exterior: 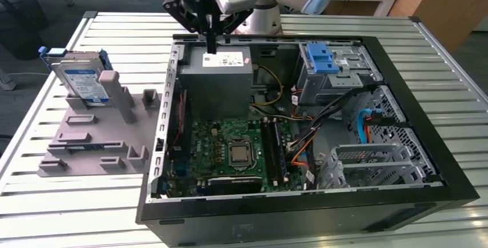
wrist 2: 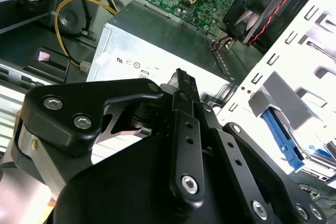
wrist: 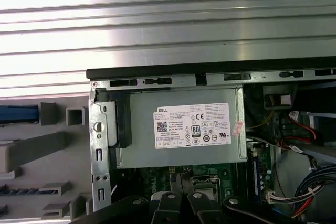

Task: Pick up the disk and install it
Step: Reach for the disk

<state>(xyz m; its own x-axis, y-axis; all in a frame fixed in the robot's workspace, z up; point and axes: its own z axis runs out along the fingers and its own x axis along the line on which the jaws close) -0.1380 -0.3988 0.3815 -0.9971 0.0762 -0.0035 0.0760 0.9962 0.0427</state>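
Slatted metal table (exterior: 68, 219) bearing an open black computer case (exterior: 305, 203). Your black gripper (exterior: 211, 49) (wrist 2: 180, 75) (wrist: 184, 199) has its fingers drawn together on nothing and hangs just over the grey metal box with a white sticker (exterior: 217, 85) (wrist: 184, 150) inside the case. Well apart from the gripper, outside the case, the flat silver disk with a blue-and-white label (exterior: 82, 81) stands upright in a grey plastic rack (exterior: 91, 139). By your reading, neither pickup nor installation is done. A rack post covers part of the disk, and you cannot identify its destination bay.

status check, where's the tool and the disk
Tool shut, empty, above the grey metal box inside the case. Disk standing in the grey rack, exterior view's left, untouched. Case wall between them.
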